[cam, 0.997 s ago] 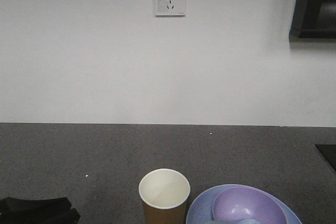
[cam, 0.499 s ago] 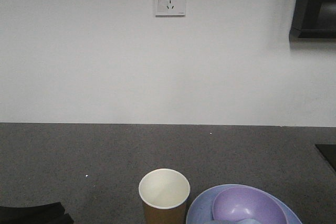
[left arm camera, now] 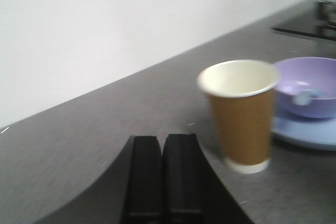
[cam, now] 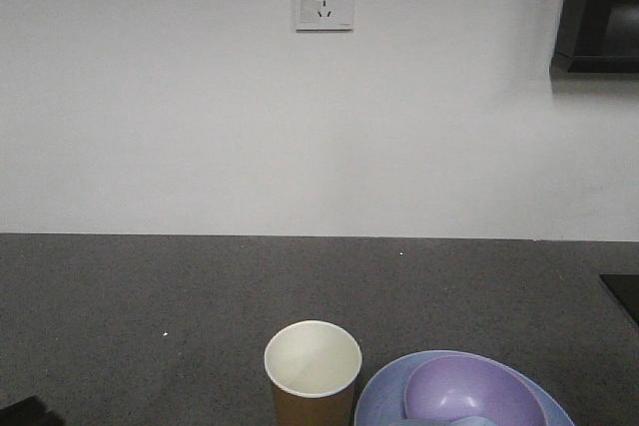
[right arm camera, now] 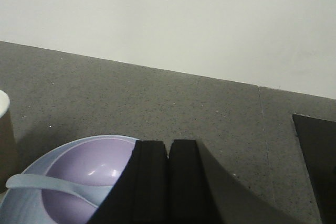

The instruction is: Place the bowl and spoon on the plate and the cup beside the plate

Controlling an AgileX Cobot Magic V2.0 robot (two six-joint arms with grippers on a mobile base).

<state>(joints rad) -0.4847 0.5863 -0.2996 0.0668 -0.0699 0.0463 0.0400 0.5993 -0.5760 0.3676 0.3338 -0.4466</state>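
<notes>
Countertop (cam: 150, 286): spoon (right arm camera: 47, 186) in bowl (right arm camera: 84, 174) on plate (cam: 384, 396).

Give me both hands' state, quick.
Left hand: closed, holding nothing.
Right hand: closed, holding nothing.

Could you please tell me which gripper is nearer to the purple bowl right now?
Right. The right gripper, jaws shut, hangs well above the bowl's near rim. The left gripper, also shut, sits on the far side of the cup from the bowl.
</notes>
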